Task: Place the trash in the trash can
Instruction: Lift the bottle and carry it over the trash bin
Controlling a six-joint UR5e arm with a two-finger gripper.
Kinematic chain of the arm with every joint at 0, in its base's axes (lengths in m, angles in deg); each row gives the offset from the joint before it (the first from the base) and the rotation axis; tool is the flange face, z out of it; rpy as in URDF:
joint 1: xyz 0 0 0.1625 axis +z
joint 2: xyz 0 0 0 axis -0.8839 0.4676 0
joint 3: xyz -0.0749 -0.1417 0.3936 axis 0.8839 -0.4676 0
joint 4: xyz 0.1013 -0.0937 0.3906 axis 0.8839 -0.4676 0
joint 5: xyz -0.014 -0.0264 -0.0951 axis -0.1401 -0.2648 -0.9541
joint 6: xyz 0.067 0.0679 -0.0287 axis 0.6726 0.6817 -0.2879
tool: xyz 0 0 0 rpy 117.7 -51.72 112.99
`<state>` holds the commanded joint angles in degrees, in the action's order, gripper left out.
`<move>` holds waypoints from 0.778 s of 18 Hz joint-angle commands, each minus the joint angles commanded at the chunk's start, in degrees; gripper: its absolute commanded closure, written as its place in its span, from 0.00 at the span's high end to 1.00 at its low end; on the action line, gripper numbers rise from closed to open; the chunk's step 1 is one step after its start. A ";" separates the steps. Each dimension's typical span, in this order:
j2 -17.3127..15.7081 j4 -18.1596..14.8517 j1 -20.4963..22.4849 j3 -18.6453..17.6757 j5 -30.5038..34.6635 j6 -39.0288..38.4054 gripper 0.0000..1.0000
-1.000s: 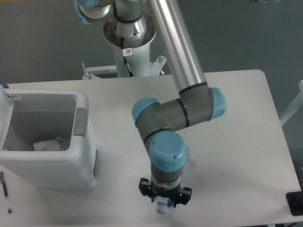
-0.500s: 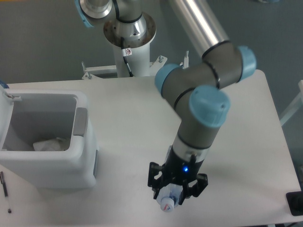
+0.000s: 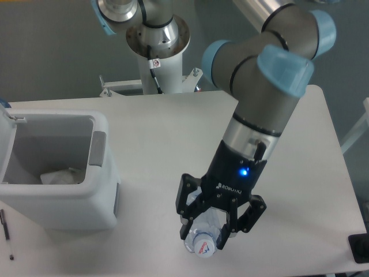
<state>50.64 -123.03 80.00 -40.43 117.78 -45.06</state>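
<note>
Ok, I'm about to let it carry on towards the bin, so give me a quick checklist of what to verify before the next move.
1. Plastic bottle held in the gripper: ok, jaws closed around it.
2. Bottle lifted clear of the table: ok, held well above it.
3. Trash can upright and open: ok.
4. Paper wrapper already in the can: ok.
5. Room left inside the can: ok, mostly empty.
6. Path from gripper to can: ok, nothing between them.
</note>
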 joint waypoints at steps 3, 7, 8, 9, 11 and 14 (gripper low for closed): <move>-1.41 0.80 -0.26 0.00 -3.87 -0.36 0.34; -3.26 0.80 -1.05 -0.44 -8.27 -0.45 0.34; -3.61 0.80 -1.58 -0.52 -8.97 -0.36 0.34; -3.96 0.80 -1.93 -0.52 -9.94 -0.36 0.34; -4.75 0.80 -2.98 -0.79 -11.09 -0.36 0.34; -6.15 0.97 -5.71 -2.10 -11.09 -0.01 0.34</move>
<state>44.49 -122.05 74.29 -42.53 106.69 -45.07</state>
